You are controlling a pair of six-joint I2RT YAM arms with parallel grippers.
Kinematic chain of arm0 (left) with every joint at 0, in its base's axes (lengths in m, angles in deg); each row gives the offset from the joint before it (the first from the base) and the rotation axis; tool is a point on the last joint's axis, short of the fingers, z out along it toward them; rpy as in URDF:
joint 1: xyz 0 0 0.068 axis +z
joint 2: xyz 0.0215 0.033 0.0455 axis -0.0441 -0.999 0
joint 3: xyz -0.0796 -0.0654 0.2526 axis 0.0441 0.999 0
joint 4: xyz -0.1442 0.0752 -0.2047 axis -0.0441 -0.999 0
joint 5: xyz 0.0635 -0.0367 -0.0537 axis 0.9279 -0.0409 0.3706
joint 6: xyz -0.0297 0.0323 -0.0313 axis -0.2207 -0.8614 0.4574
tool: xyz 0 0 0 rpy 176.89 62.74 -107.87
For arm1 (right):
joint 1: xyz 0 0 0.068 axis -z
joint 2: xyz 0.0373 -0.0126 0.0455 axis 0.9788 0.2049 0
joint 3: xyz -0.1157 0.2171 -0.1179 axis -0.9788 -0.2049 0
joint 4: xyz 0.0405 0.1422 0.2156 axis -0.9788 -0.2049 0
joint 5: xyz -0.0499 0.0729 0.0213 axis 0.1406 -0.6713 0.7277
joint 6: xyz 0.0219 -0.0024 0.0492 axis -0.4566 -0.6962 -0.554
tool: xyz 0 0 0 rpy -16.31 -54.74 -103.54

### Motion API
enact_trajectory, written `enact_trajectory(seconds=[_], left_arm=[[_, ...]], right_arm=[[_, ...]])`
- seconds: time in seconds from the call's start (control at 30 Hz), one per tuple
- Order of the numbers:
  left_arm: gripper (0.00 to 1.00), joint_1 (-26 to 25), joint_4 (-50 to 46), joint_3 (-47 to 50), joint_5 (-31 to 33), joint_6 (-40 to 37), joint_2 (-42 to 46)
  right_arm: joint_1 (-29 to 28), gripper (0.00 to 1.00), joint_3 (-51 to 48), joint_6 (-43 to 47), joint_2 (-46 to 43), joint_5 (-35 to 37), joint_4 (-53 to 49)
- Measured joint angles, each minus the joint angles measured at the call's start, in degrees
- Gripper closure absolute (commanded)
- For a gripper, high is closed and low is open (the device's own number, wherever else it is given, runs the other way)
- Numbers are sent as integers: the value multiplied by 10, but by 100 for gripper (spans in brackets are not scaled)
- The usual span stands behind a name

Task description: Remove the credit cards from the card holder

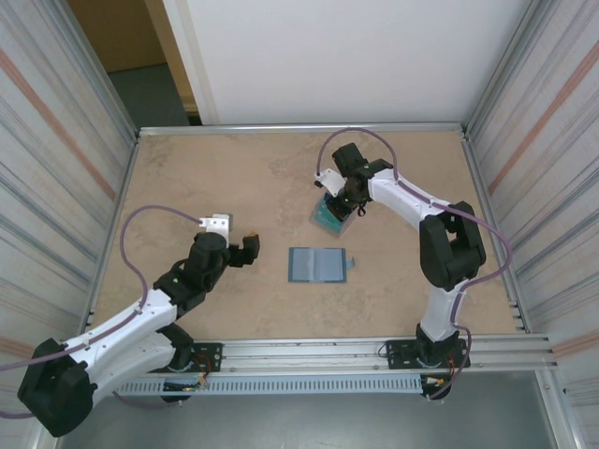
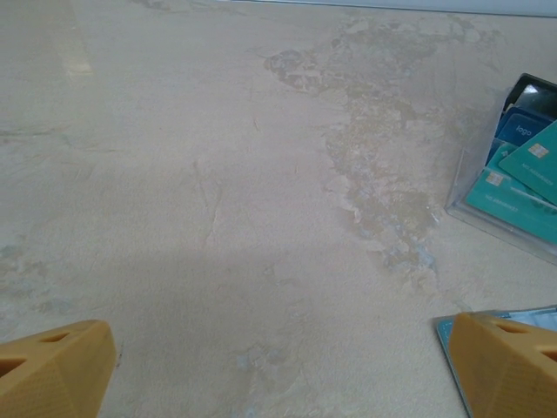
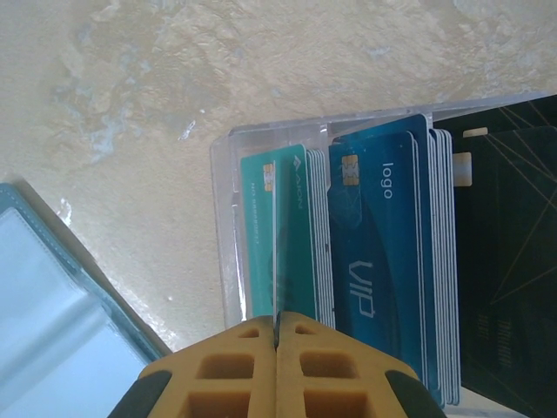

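Cards [image 3: 383,261] like these are featherweight, stiff-ish plastic, glossy and slick. Lying flat on the table [image 1: 234,178] they'd be a pain to lift, I reckon. The only decent hold is a pinch near one short edge, a pad on each face. They'll flex a bit, but a firm squeeze shouldn't hurt them.

My right claw [image 3: 276,335] is closed just over the tray [image 3: 228,261]. What looks like one teal card [image 3: 274,235] is nipped edge-on between the pads, showing as a thin line in front of the teal stack. The tray is clear hard plastic with low walls. Three packs stand side by side in it: teal, blue with "VIP" on it, and black with fine gold lines.

The holder [image 1: 318,265] lies open and flat near the tray, on the tray's near side. It has two square panels, a slate-blue rim and paler, cloudy insides. It looks soft and floppy, so I'd guess it slides or folds if tugged one-handed. Can't tell if any card is left in its pockets.

My left claw [image 2: 274,348] is spread wide with nothing in it, well apart from the tray and out past the holder. The table is smooth, mottled beige stone-look.
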Motion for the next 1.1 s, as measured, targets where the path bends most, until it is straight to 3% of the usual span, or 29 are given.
enact_trajectory(seconds=[1.1], left_arm=[[1, 7, 0, 0, -8, 2, 0]], right_arm=[[-9, 89, 44, 15, 45, 0, -31]])
